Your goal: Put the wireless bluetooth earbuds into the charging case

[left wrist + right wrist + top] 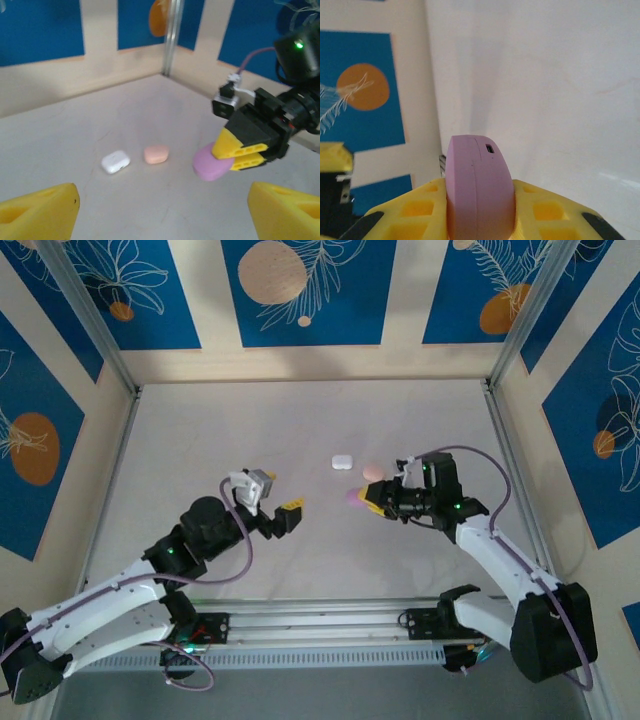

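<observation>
Right gripper (374,502) clamps lilac case (477,190). Left gripper (278,496) wide open, empty. White case (115,161), pink case (156,154) lie side by side on table (300,420).

Pale matte tabletop (300,420), evenly lit. Cream walls (400,360) on three sides; blue panels (350,310), orange discs (272,272), white leaf outlines. Aluminium posts (96,330) at far corners. Metal rail (320,625) along near edge.

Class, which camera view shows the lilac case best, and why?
Right wrist: the lilac case sits close up, clamped in the right tool, seam and port plain. Left wrist shows it smaller, partly covered; top external, a tiny fleck.
</observation>
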Robot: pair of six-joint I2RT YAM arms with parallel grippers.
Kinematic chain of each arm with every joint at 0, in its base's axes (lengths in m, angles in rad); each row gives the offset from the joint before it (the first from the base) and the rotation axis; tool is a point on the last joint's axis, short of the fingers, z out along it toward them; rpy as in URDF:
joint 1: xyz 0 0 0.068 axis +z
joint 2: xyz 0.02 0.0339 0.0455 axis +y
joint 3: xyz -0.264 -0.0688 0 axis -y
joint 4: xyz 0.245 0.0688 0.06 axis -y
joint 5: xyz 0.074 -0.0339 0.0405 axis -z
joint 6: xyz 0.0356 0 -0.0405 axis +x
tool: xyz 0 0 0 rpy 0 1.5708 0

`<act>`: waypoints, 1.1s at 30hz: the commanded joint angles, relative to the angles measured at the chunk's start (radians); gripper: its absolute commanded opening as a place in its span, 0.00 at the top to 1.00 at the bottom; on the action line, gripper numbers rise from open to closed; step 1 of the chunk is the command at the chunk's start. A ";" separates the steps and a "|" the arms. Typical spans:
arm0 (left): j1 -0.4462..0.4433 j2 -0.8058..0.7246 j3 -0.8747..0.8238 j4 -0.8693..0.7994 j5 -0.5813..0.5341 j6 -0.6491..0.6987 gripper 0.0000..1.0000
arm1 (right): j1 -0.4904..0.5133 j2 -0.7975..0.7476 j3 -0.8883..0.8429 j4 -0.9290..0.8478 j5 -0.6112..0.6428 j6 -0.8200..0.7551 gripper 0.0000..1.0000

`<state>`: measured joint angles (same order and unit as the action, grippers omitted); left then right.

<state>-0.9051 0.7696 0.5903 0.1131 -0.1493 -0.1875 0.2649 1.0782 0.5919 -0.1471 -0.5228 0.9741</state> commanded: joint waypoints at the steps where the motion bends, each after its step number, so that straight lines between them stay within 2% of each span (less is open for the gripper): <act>1: 0.019 0.016 0.055 -0.195 -0.143 -0.103 0.10 | -0.014 0.043 -0.042 0.102 0.013 0.035 0.82; 4: 0.052 0.024 0.059 -0.252 -0.173 -0.162 0.06 | -0.013 0.118 -0.045 0.136 0.016 0.024 0.82; 7: 0.076 0.003 0.035 -0.236 -0.132 -0.168 0.00 | -0.010 0.218 -0.031 0.170 0.009 0.016 0.81; 12: 0.086 -0.032 0.018 -0.236 -0.108 -0.157 0.00 | 0.015 0.385 0.015 0.247 -0.004 0.005 0.80; 21: 0.088 -0.062 0.004 -0.237 -0.096 -0.145 0.00 | 0.087 0.629 0.157 0.277 0.007 -0.010 0.79; 30: 0.089 -0.068 0.003 -0.237 -0.101 -0.137 0.00 | 0.096 0.674 0.201 0.148 0.061 -0.080 0.74; 33: 0.089 -0.064 0.002 -0.225 -0.101 -0.136 0.00 | 0.090 0.659 0.204 0.105 0.087 -0.107 0.67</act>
<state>-0.8265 0.7143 0.6064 -0.1200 -0.2588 -0.3317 0.3641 1.7527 0.7837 0.0517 -0.4839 0.9211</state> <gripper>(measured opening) 0.999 0.315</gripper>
